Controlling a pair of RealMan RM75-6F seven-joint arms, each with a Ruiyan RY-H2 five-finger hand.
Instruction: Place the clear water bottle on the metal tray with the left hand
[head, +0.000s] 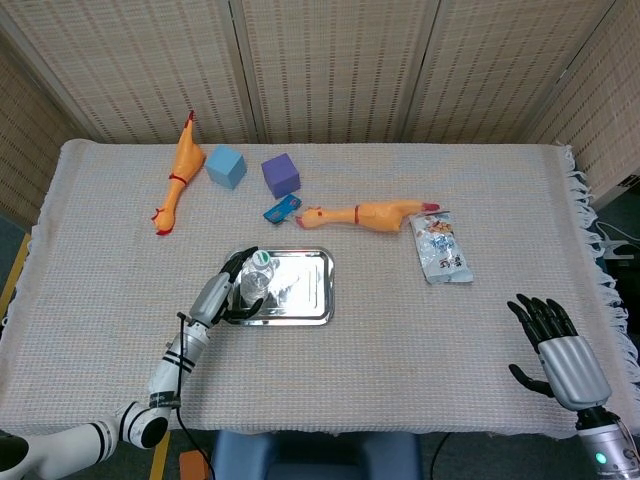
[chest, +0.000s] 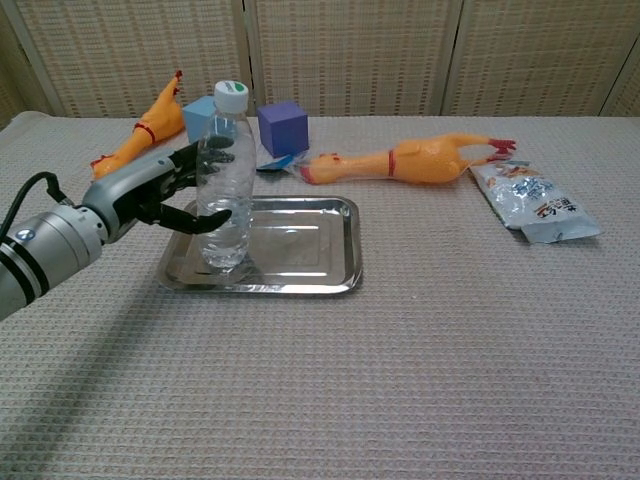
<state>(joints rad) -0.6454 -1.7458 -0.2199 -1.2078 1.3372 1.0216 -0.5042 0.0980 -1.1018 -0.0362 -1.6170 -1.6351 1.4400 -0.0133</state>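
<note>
With the clear water bottle (chest: 225, 180) upright on the metal tray (chest: 310, 250), my left hand (chest: 150, 190), fingers apart around it, should draw straight back without tipping it.

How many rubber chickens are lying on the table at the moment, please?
2. One rubber chicken lies at the far left beside the light blue cube; the other rubber chicken lies mid-table, just beyond the metal tray. None appears hidden.

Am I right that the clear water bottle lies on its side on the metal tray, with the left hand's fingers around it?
Not quite: the clear water bottle stands upright on the metal tray, cap up, as the chest view shows. The left hand does have its fingers around it.
</note>
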